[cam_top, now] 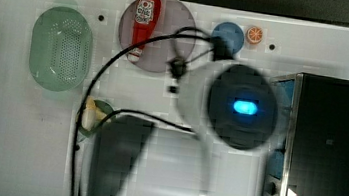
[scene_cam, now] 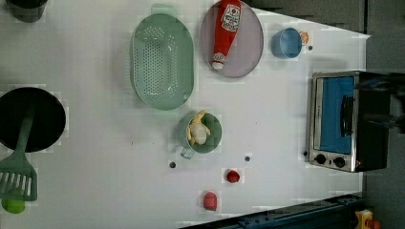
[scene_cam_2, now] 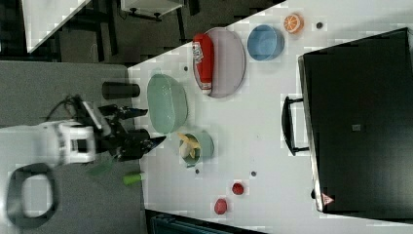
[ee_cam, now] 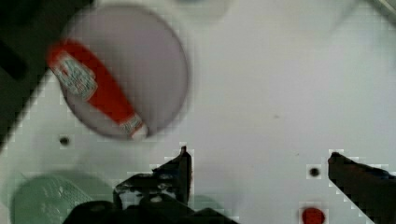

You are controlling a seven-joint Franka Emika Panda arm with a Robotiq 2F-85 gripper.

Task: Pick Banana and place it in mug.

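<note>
In the right view, the end effector (scene_cam_2: 146,127) hangs with its jaws spread wide and empty; just to its right the banana (scene_cam_2: 189,145) already sits in the mug (scene_cam_2: 204,145) (task apparently done). Best to retreat straight, avoiding the basket (scene_cam_2: 167,103).
</note>
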